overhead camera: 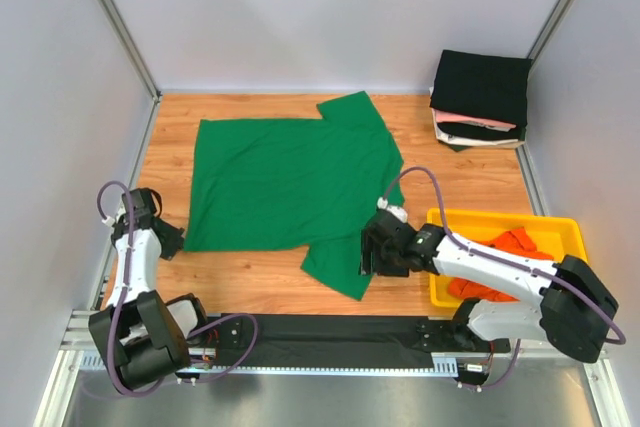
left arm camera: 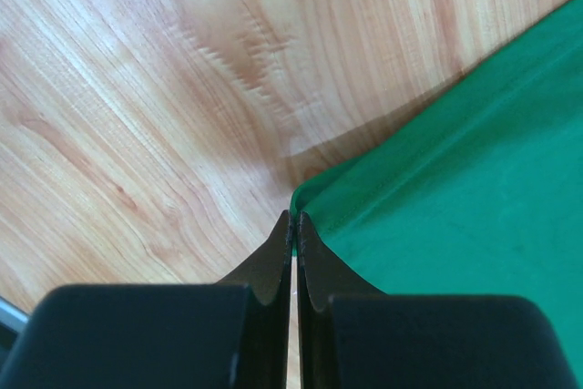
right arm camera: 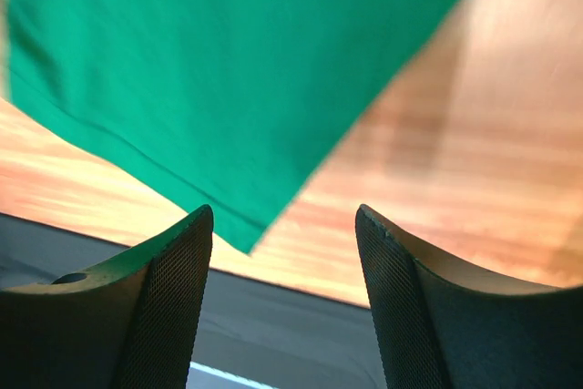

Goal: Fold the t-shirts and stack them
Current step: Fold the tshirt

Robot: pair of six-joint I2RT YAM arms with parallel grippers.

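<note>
One green t-shirt (overhead camera: pixel 285 182) lies spread flat on the worktop (overhead camera: pixel 250 277). Its far sleeve reaches the foot of the back wall. Its left edge leaves only a narrow strip of bare wood before the side wall. Nearer than its side edge, a wider bare band runs to the black mat (overhead camera: pixel 330 332).

Right of the shirt (just past the near sleeve) stands the yellow tray (overhead camera: pixel 500 217), holding an orange t-shirt (overhead camera: pixel 512 244). Well beyond the shirt's far right corner sit the folded t-shirts (overhead camera: pixel 482 97), a black one on top.

The left arm (overhead camera: pixel 140 257) is folded low at the shirt's near left corner. The left jaws are pressed together, tips right at that corner; I cannot tell whether any cloth is nipped.

The right arm (overhead camera: pixel 490 267) stretches leftward from the tray side to the near sleeve. The right jaws stand apart and empty, hovering by the sleeve's pointed corner.
</note>
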